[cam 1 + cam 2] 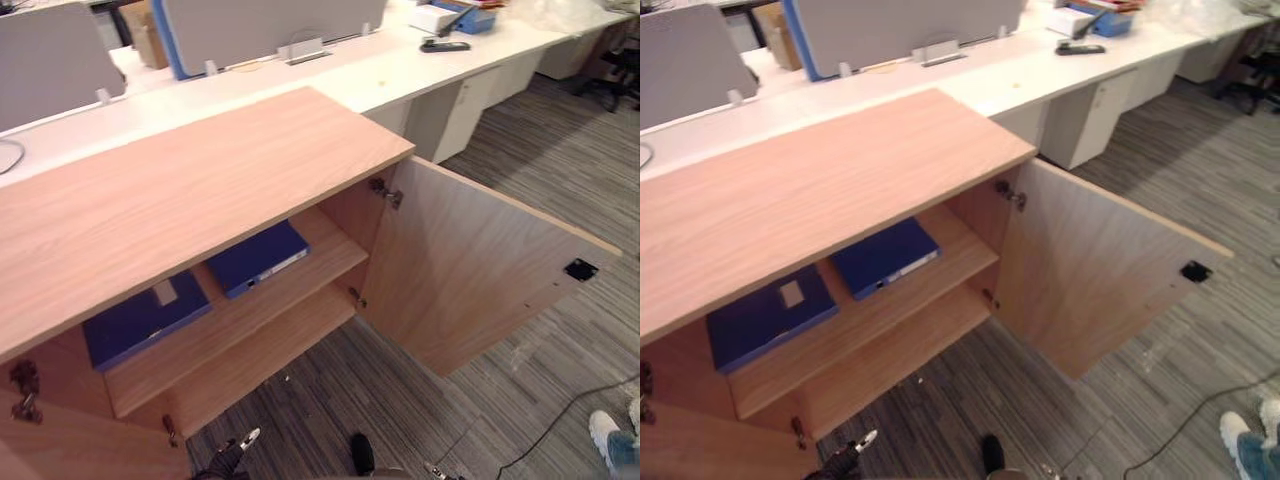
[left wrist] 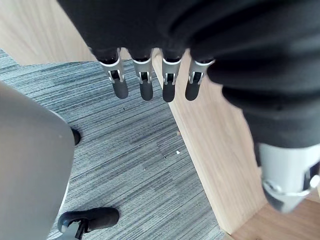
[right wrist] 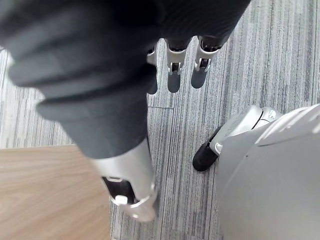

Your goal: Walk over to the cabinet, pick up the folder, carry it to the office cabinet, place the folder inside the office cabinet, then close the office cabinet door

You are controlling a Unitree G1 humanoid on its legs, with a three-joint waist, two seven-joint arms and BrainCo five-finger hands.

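Observation:
Two blue folders lie flat on the upper shelf of the open wooden cabinet (image 1: 180,190): one to the right (image 1: 258,257), one to the left (image 1: 140,320) with a pale label. My left hand (image 2: 145,85) hangs beside the cabinet's wooden side over the carpet, fingers straight and holding nothing. My right hand (image 3: 172,75) hangs over the carpet too, fingers straight and empty. Both hands are well below and in front of the folders.
The cabinet's right door (image 1: 470,270) stands wide open into the aisle, and the left door (image 1: 60,440) is open at the lower left. White desks (image 1: 400,70) with grey partitions run behind. A person's shoe (image 1: 605,432) is on the carpet at the lower right.

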